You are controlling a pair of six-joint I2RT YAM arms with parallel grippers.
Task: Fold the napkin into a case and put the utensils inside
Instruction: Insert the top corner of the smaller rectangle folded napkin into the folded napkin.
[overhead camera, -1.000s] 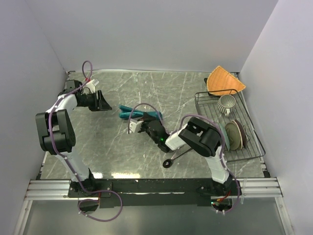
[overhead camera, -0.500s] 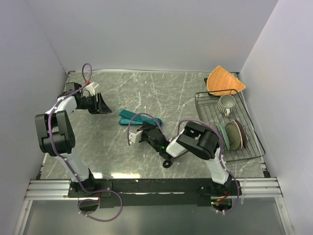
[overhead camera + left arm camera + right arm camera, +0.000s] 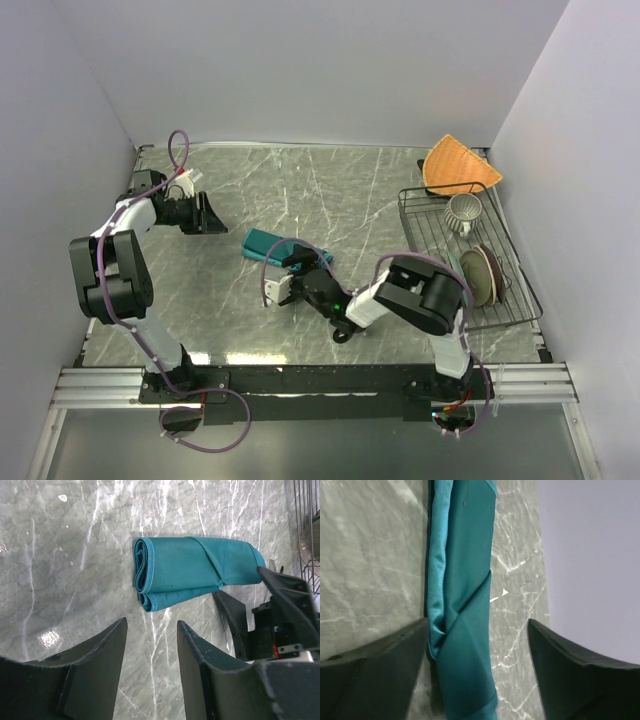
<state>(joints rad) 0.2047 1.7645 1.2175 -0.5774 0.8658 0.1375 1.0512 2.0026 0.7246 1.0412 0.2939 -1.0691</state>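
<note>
The teal napkin (image 3: 268,243) lies on the marble table, folded into a long narrow bundle. My right gripper (image 3: 294,272) sits at its right end, jaws wide apart. In the right wrist view the napkin (image 3: 465,605) runs between the fingers, close by the left finger (image 3: 380,660), and neither finger pinches it. My left gripper (image 3: 206,212) hovers to the left of the napkin (image 3: 195,570), apart from it. The left gripper (image 3: 150,630) is open with only bare table between its fingers. The spoon's round black bowl (image 3: 343,333) shows beside the right arm. The fork is out of view.
A wire rack (image 3: 415,232) at the right holds a cup (image 3: 463,211) and plates (image 3: 482,274). An orange woven cloth (image 3: 456,165) lies at the back right corner. Walls close in on the left, back and right.
My right gripper was shut on the napkin and has opened, letting it go. It also came nearer the front edge. The left arm has hardly moved.
</note>
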